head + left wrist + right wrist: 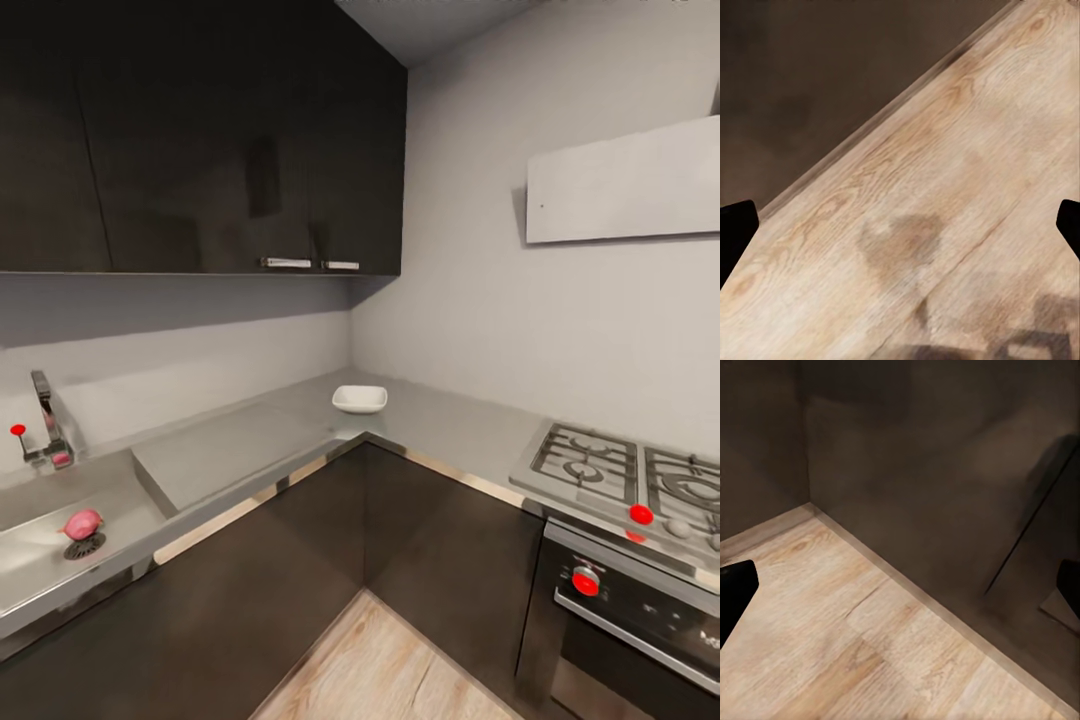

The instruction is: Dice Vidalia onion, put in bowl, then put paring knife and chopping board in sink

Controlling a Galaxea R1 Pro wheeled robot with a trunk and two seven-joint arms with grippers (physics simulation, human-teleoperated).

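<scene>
The Vidalia onion [82,523] lies beside the drain in the sink [40,570] at eight o'clock, the bowl [359,399] sits on the countertop [230,450] near centre, and both the left claw [900,225] and right claw [900,585] gape wide over wooden floor [945,210].

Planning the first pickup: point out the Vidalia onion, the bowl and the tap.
Vidalia onion [82,523], head view, middle of the bulb.
Bowl [359,400], head view, front wall.
Tap [44,405], head view, upright chrome neck.

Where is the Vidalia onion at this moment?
In the head view the Vidalia onion lies at the far left, inside the sink, right beside the round drain and in front of the tap.
</scene>
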